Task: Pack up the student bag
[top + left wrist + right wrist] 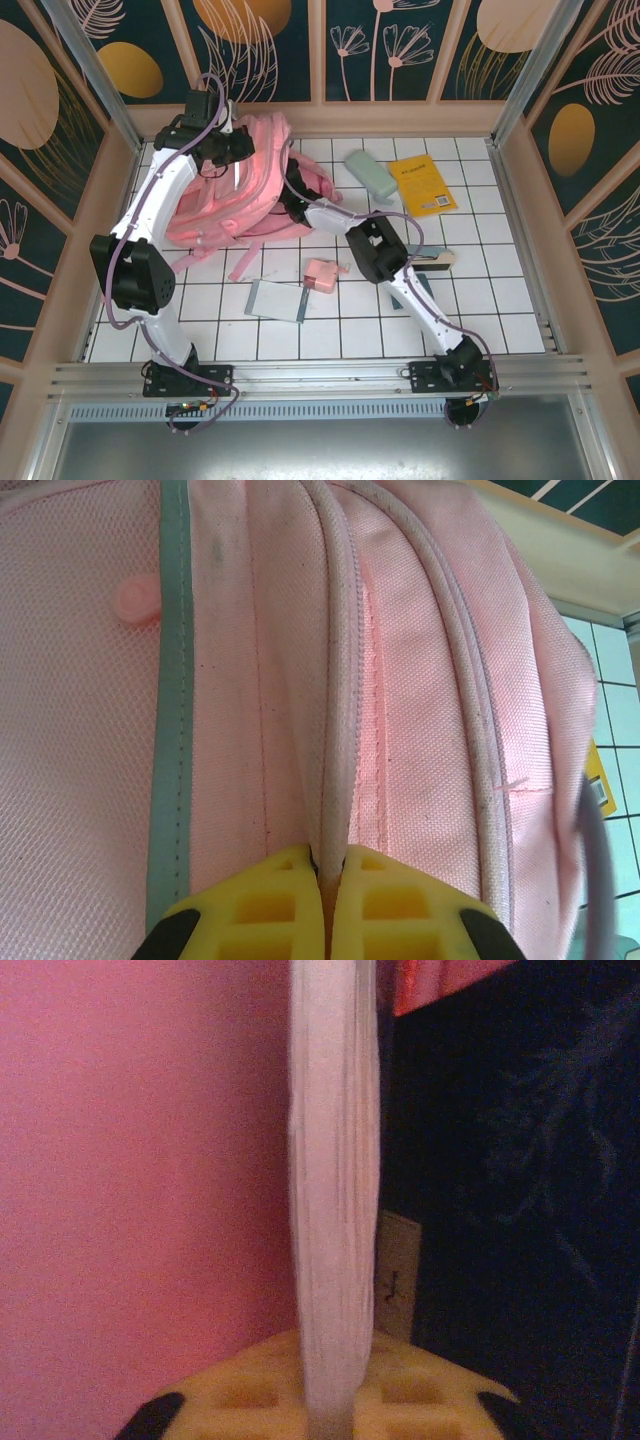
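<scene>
Where dark floral walls rise, white tiles spread.

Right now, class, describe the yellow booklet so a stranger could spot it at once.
Start at the big pink backpack on the white tiled table. Look right, past the pale green case. The booklet lies flat beside it, its cover bright yellow.
</scene>
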